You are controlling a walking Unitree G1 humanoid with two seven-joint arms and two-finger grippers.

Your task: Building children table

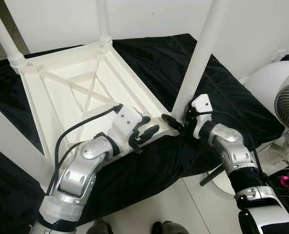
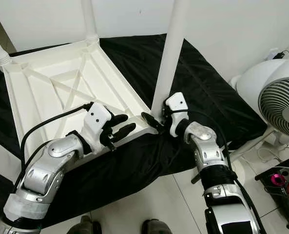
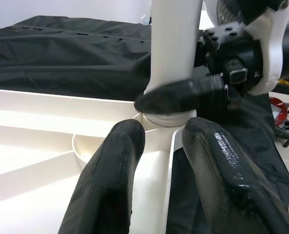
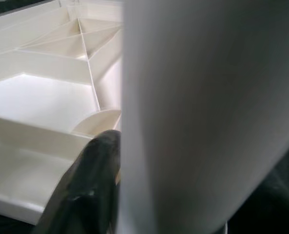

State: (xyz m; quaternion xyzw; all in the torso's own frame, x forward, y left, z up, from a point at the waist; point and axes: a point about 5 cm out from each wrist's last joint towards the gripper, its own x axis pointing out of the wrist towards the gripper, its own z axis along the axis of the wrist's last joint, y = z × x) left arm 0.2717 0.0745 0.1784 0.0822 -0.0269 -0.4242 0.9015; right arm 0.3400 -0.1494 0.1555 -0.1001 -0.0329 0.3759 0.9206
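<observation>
A white plastic children's table (image 1: 81, 92) lies upside down on a black cloth (image 1: 154, 53), its legs pointing up. My right gripper (image 1: 177, 123) is shut on the base of the near right leg (image 1: 198, 58), where the leg meets the table's corner socket. One black finger (image 3: 183, 95) crosses the front of the leg (image 3: 171, 44), and the other is hidden behind it. The right wrist view is pressed against this leg (image 4: 207, 112). My left gripper (image 1: 150, 126) hovers open just left of that corner, its two fingers (image 3: 110, 185) either side of a rib on the table's rim, holding nothing.
Two more legs stand at the far corners (image 1: 8, 44) (image 1: 103, 22). A white floor fan (image 1: 285, 102) is close on the right, with cables on the tiles and a pink object (image 1: 286, 181) on a black rack. A white wall runs behind. Dark feet (image 1: 103, 226) show at the bottom edge.
</observation>
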